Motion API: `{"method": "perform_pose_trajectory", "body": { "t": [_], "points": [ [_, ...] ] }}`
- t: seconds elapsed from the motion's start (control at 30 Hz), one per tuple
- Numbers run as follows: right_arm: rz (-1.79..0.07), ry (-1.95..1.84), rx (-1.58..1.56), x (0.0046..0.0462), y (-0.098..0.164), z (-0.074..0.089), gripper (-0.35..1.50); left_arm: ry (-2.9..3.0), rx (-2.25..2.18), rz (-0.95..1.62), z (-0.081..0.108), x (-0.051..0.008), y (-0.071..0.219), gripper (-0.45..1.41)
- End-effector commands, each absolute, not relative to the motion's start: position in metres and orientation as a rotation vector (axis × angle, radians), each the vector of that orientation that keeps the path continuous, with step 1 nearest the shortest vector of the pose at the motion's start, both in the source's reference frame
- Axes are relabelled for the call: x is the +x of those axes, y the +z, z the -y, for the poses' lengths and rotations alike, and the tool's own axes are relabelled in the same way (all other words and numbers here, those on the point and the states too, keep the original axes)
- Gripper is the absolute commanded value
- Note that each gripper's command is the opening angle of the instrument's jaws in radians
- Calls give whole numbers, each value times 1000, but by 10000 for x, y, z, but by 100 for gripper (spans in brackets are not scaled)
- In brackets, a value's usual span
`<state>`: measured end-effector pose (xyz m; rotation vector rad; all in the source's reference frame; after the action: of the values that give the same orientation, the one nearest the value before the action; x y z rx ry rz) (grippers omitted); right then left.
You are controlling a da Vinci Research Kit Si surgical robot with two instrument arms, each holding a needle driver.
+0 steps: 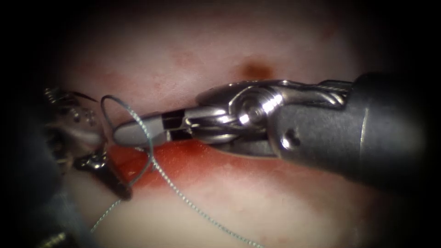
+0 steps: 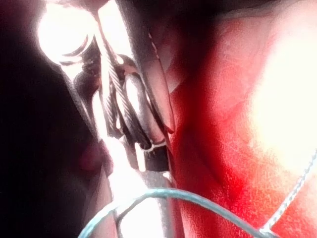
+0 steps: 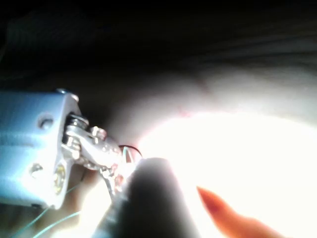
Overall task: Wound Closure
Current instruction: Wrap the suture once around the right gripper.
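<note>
1. The red, wet cut [image 1: 183, 158] in the pale pork-belly tissue [image 1: 275, 211] serves as the landmark; it runs roughly left to right across the endoscope view, stained with red fluid [image 1: 133, 160].
2. The right arm's large grey-shafted steel needle driver [image 1: 133, 134] lies just above the cut, its long axis nearly parallel to it, tip pointing toward the cut's left end. Its jaws look pressed together, with the thin pale-green braided thread [image 1: 193, 206] crossing over them in a loop; I cannot tell whether the thread is pinched between them or only draped across.
3. The left arm's smaller steel tool [image 1: 87, 138] sits at the cut's left end, just beside the right tool's tip. Its jaws are too dark and crowded to judge, so their opening and any hold cannot be told.
4. The thread loops above the cut's left end, crosses the cut, then trails away below it over bare tissue.
5. A dark tapered piece [image 1: 115, 181] lies below the left tool at the cut's left end; whether it is the needle cannot be told.
6. The two tips are close together, so room is tightest at the cut's left end; open tissue lies below the cut.
</note>
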<state>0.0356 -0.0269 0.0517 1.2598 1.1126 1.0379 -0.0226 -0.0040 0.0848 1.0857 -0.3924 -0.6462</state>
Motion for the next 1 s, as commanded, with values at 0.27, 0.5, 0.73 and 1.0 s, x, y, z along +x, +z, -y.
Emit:
{"method": "perform_pose_trajectory", "body": {
  "t": [0.27,0.5,0.73,1.0],
  "points": [
    [-1110,978,1340,368,514,269,-35,-647,1079,399,28,-231,845,-45],
    [-1105,907,1428,375,513,281,-35,-641,1076,395,25,-236,849,-45],
    [-1091,832,1491,376,511,287,-35,-632,1031,383,19,-234,854,-45],
    [-1022,791,1535,379,506,293,-35,-606,916,333,14,-233,858,-45]
  ]
}}
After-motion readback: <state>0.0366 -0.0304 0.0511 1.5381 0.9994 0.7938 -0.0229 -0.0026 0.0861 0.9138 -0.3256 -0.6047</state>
